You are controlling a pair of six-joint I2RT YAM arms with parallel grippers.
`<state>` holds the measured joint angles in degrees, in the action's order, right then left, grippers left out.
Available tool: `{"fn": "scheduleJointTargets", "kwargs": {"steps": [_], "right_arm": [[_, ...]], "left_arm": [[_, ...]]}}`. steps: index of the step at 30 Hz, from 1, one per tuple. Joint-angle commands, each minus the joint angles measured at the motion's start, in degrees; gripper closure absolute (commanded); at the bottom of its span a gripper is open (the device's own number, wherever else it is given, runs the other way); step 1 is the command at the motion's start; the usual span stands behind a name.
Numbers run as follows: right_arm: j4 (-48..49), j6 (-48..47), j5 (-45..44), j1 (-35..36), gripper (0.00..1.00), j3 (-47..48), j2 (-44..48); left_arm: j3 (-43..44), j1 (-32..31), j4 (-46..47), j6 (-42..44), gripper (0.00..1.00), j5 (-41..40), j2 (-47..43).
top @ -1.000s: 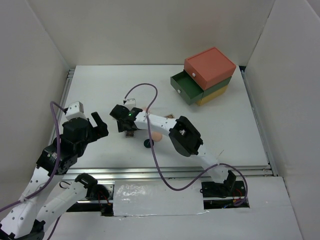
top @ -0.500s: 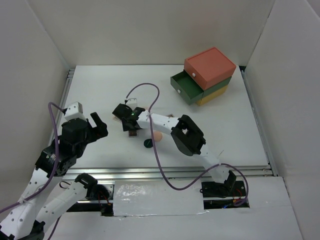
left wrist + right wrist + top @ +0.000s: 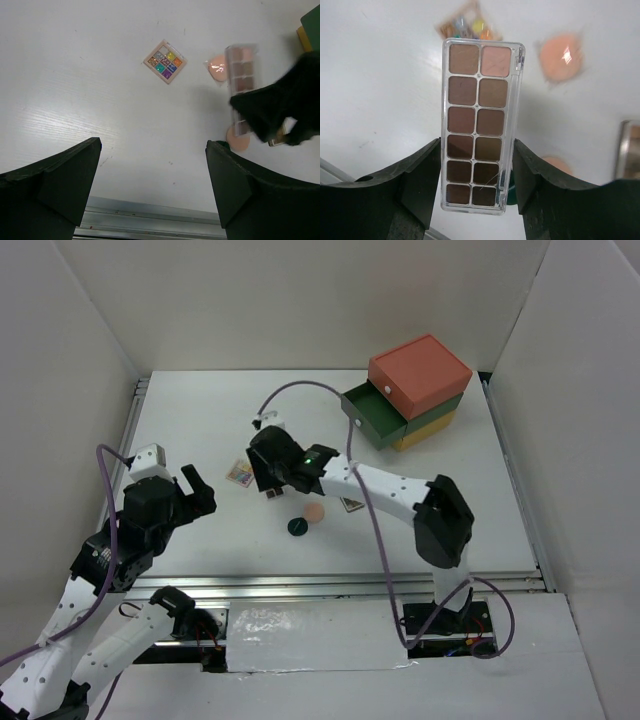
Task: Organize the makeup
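Observation:
My right gripper (image 3: 477,165) is shut on a long brown-toned eyeshadow palette (image 3: 479,125), holding it by its long sides above the table. Below it lie a small square multicolour palette (image 3: 465,22) and a peach round compact (image 3: 562,56). A second peach compact (image 3: 555,162) lies nearer. In the top view the right gripper (image 3: 268,475) hovers over the table's middle, with the multicolour palette (image 3: 240,474), one peach compact (image 3: 314,511), the dark green disc (image 3: 296,527) and another long palette (image 3: 351,504) around it. My left gripper (image 3: 195,490) (image 3: 155,185) stands open and empty at the left.
The orange-green-yellow drawer box (image 3: 410,390) stands at the back right with its green drawer pulled out. White walls enclose the table on three sides. A metal rail (image 3: 150,220) runs along the near edge. A purple cable (image 3: 300,390) arches over the right arm.
The right gripper closed on the long palette and lifted it off the table, shifting slightly back. The left arm stayed put.

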<state>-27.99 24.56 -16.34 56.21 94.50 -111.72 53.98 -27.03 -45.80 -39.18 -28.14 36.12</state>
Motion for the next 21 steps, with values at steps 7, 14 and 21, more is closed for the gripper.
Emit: {"fn": "scheduleJointTargets", "kwargs": {"steps": [7,14,21], "right_arm": [[7.1,-30.9,-22.3,-11.0,0.77,1.6,8.2],[28.0,-54.7,-43.1,-17.9,0.79,1.0,2.0],[39.6,-66.2,-44.0,-21.0,0.78,-1.8,-0.9]], "left_arm": [[-0.2,0.1,2.3,1.0,0.0,1.3,-0.8],[-0.2,0.1,2.5,1.4,0.01,2.1,-0.7],[-0.3,0.1,2.8,1.7,0.01,2.7,-0.9]]}}
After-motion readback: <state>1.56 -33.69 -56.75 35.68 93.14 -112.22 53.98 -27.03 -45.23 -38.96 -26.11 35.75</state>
